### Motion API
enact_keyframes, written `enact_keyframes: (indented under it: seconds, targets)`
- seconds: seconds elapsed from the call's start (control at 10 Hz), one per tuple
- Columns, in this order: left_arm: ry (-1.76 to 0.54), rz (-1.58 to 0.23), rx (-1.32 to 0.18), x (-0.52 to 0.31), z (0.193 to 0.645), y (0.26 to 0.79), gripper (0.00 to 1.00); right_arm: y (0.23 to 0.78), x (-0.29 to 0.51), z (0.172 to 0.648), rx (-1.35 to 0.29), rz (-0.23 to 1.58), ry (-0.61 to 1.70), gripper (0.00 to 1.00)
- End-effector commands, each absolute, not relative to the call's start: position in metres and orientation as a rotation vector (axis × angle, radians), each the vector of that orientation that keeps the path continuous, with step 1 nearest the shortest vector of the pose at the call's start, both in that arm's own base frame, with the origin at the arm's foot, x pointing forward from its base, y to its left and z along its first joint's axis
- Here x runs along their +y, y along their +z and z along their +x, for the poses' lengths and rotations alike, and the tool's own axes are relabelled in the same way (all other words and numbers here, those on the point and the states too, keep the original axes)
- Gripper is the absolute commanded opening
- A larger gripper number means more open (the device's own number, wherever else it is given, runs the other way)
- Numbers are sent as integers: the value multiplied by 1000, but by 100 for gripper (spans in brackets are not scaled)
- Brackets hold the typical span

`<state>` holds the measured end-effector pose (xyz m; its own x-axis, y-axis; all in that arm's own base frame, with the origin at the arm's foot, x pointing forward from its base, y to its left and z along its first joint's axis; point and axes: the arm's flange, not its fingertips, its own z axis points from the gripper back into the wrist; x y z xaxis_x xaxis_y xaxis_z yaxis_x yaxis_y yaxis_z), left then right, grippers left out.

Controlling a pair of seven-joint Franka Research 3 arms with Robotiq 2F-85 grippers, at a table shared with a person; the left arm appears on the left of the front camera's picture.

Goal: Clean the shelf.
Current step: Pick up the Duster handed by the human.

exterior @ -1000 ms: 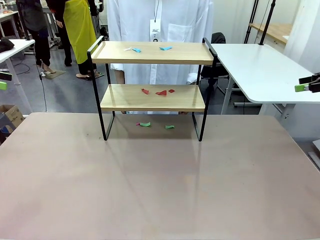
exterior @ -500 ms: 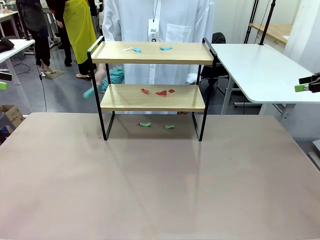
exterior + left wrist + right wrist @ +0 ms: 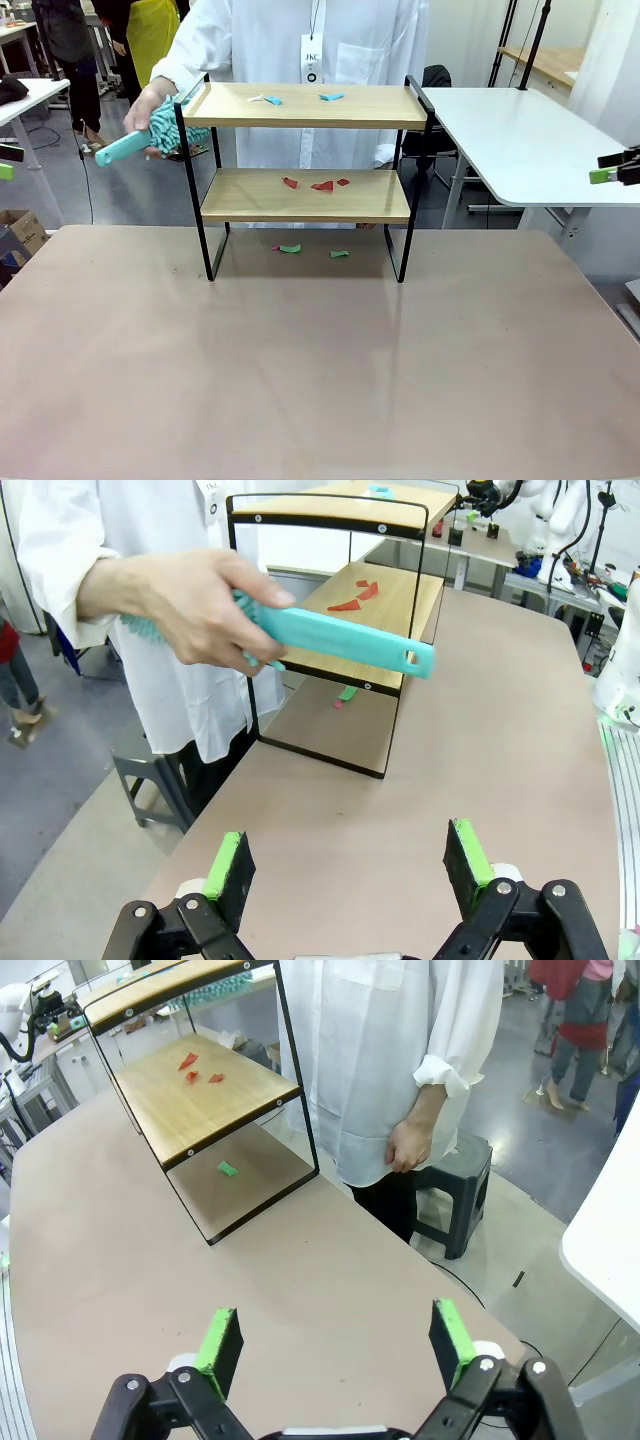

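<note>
Scraps of paper litter the shelf (image 3: 300, 205), which stands on the far half of the tabletop (image 3: 320, 380), directly in front of the person. There are blue bits (image 3: 331, 97) on the top board, red ones (image 3: 322, 185) on the lower board, and green ones (image 3: 290, 248) on the tabletop underneath. The person's hand (image 3: 190, 605) holds a teal duster (image 3: 340, 642) out past the shelf's end on my left side. The fluffy head is in the fist and the handle points outward, which I read as an offer to pass it over. My left claw (image 3: 346, 858) hangs spread wide and empty, well apart from the handle and facing it, ready to receive. My right claw (image 3: 335, 1328) is likewise spread and empty, parked beyond the shelf's other end and out of the way. I judge that no cleaning has begun, and that taking the duster comes first.
</note>
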<state>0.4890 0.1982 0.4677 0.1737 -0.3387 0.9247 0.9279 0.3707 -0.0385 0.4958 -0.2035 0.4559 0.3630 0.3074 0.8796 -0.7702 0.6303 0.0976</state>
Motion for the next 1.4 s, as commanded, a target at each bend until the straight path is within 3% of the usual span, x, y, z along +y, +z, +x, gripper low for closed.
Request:
enact_keyframes:
  seconds: [0.0, 1.1, 1.3]
  targets:
    - [-1024, -728, -1013, 198, 488, 470, 100, 457, -202, 496, -967, 557, 745, 100]
    - [-1020, -727, -1010, 198, 489, 468, 100, 457, -202, 496, -967, 557, 745, 100]
    - [-980, -719, -959, 179, 479, 519, 100, 457, -202, 496, -967, 557, 745, 100]
